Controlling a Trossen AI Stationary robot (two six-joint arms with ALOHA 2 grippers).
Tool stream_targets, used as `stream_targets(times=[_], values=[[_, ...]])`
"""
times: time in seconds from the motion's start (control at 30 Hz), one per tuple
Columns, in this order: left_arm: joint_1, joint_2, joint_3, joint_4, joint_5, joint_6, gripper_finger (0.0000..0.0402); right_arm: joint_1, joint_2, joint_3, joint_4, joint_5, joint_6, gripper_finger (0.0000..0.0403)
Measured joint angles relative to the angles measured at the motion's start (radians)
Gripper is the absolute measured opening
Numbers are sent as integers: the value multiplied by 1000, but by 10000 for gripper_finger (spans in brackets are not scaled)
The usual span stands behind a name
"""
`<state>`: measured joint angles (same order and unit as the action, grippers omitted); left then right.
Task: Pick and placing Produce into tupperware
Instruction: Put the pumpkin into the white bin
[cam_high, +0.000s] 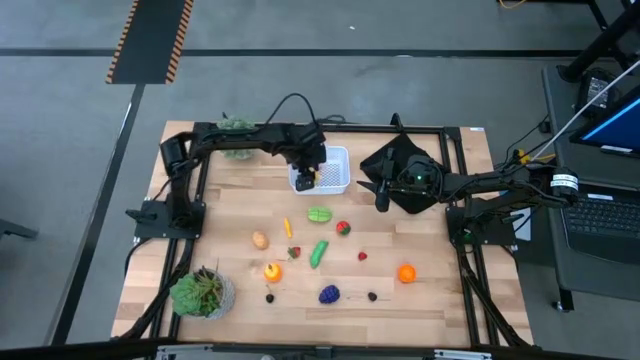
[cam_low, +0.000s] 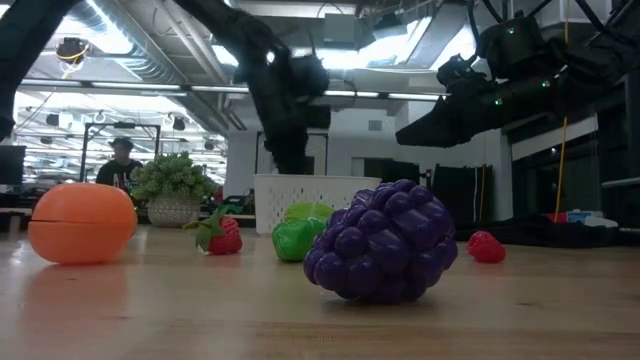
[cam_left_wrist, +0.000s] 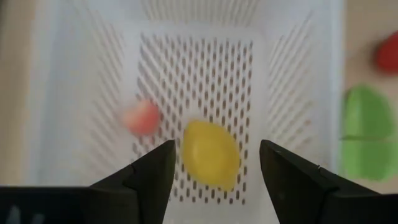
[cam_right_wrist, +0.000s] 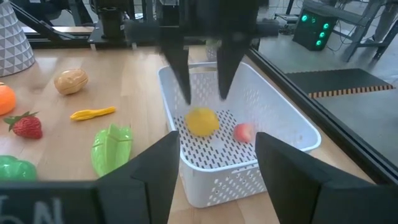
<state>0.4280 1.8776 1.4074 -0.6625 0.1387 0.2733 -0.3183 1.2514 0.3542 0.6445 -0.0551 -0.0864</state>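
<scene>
The white perforated tub (cam_high: 335, 170) stands at the table's far middle. Inside it, on its floor, lie a yellow toy fruit (cam_left_wrist: 210, 154) (cam_right_wrist: 201, 121) and a small red one (cam_right_wrist: 244, 132). My left gripper (cam_left_wrist: 214, 162) hangs open over the tub's near end, fingers pointing down, with the yellow fruit below and between them and apart from both. My right gripper (cam_right_wrist: 217, 168) is open to the right of the tub, over the black cloth (cam_high: 408, 160), facing the tub. The other produce lies spread across the near half of the table.
On the table lie a green fruit (cam_high: 319, 214), a red one (cam_high: 343, 228), a tan one (cam_high: 260, 239), a green pepper (cam_high: 318, 253), an orange (cam_high: 406, 272) and purple grapes (cam_high: 329, 294). Potted plants stand at the near left (cam_high: 203, 292) and far left (cam_high: 237, 125).
</scene>
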Motion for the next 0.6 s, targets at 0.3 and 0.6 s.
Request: stream_targets(times=[0.3,0.6], values=[[-43,-187,-53,147,6,33,227,0,-44,0,-42,0,-4,212],[-116,-443,-423,483,10,-56,227,2,-103,0,-108,0,-8,212]])
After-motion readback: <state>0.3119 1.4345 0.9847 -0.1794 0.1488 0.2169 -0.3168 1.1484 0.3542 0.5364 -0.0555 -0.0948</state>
